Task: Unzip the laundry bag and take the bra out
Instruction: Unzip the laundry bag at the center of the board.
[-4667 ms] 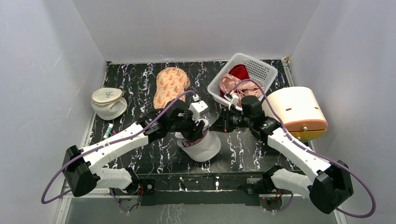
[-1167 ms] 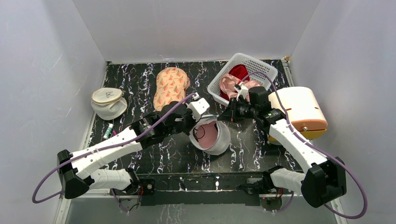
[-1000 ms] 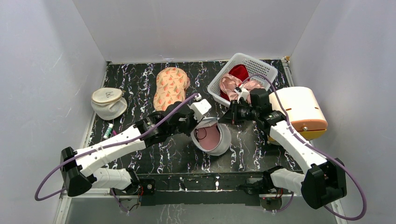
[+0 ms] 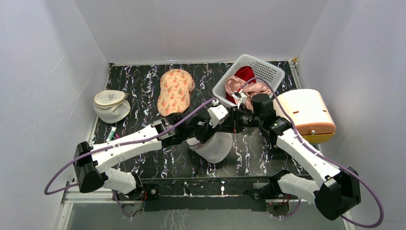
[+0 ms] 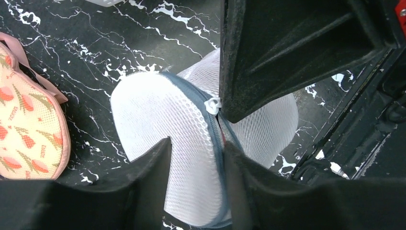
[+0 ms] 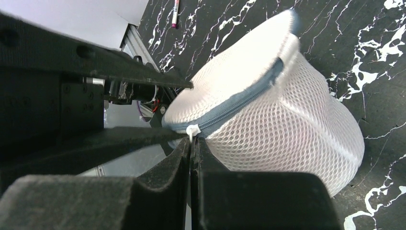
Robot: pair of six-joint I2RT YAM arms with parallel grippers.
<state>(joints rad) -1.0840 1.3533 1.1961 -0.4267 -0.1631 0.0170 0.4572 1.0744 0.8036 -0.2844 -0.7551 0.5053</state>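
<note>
Unzipping is the step in hand. Top view: laundry bag (image 4: 214, 149) lies mid-table, tipped on its side. Left wrist: left gripper (image 5: 197, 144) fingers apart, astride the zip, which runs 11 to 6 o'clock. Right wrist: right gripper (image 6: 191, 142) pinched tight on the zip pull (image 6: 192, 130) (bra unseen). Next, I reckon, drag it round the rim.

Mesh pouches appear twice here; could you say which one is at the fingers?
The plain white laundry bag mid-table, its zip pull pinched by the right fingers; the cream-topped pouch lies alone at far left.
</note>
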